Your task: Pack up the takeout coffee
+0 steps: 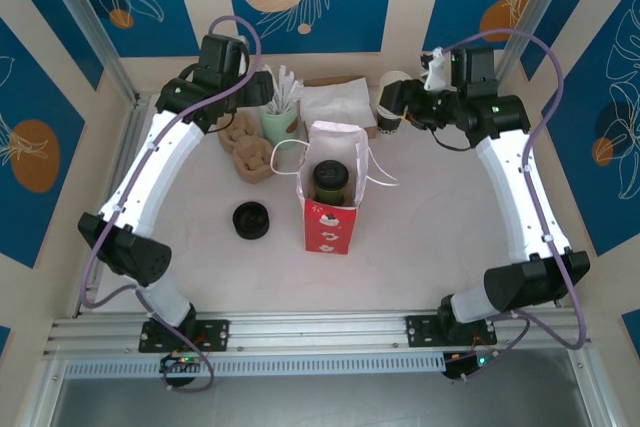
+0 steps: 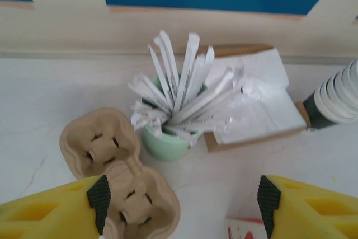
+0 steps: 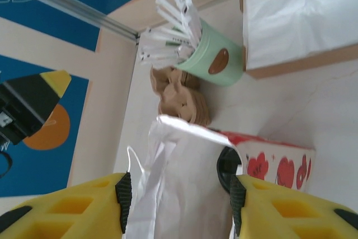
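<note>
Right end effector [image 3: 179,197] half open; takeout coffee [image 1: 330,181] inside red bag [image 1: 328,230], well apart.

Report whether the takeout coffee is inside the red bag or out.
Inside: the takeout coffee stands upright within the open red bag, black lid showing through its mouth.

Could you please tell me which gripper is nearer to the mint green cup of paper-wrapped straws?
Left. The left gripper hovers beside the mint green cup, by the brown pulp carrier; the right gripper sits farther off, past the white napkin box.
</note>
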Controlling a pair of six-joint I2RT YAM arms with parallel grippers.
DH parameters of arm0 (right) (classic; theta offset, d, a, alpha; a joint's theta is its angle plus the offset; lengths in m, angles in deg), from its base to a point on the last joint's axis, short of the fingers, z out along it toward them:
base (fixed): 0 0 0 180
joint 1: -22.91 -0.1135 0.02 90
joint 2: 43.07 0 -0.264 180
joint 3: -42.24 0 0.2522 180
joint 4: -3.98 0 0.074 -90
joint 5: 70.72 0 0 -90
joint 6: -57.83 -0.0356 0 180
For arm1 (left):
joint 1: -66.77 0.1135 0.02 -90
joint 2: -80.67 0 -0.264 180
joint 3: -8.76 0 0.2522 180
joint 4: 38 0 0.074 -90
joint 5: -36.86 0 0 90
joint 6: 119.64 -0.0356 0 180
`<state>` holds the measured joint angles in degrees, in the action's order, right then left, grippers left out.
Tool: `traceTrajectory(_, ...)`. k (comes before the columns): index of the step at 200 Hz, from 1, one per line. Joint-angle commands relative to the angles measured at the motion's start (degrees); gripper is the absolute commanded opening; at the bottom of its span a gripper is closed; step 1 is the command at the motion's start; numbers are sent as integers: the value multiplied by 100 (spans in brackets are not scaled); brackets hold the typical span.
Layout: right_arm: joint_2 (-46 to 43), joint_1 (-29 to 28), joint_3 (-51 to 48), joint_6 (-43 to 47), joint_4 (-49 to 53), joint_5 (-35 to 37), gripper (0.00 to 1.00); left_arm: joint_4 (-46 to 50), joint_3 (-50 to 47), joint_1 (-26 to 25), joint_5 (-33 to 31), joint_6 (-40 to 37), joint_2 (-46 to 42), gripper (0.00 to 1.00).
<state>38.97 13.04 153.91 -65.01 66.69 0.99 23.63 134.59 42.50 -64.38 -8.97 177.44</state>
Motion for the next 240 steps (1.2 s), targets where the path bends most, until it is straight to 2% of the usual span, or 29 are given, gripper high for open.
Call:
traceTrajectory(1, -453, 2, -269, 290, 263, -202, 52, -210, -393, 45, 441, -5, -158, 68)
traceTrajectory(87, -1214, 273, -1091, 782, -438, 22, 52, -955, -491, 45, 746, -459, 560, 55)
traceTrajectory(143, -1177, 445, -1236, 905, -560, -16, 52, -1030, -379, 45, 460, -548, 1057, 52)
traceTrajectory(178, -1151, 606, -1326, 900, -621, -82, 53, -1064, -198, 45, 352, -572, 1405, 44)
traceTrajectory(240, -1173, 806, -1434, 876, -693, -134, 54, -939, 296, 46, -87, -572, 2016, 40)
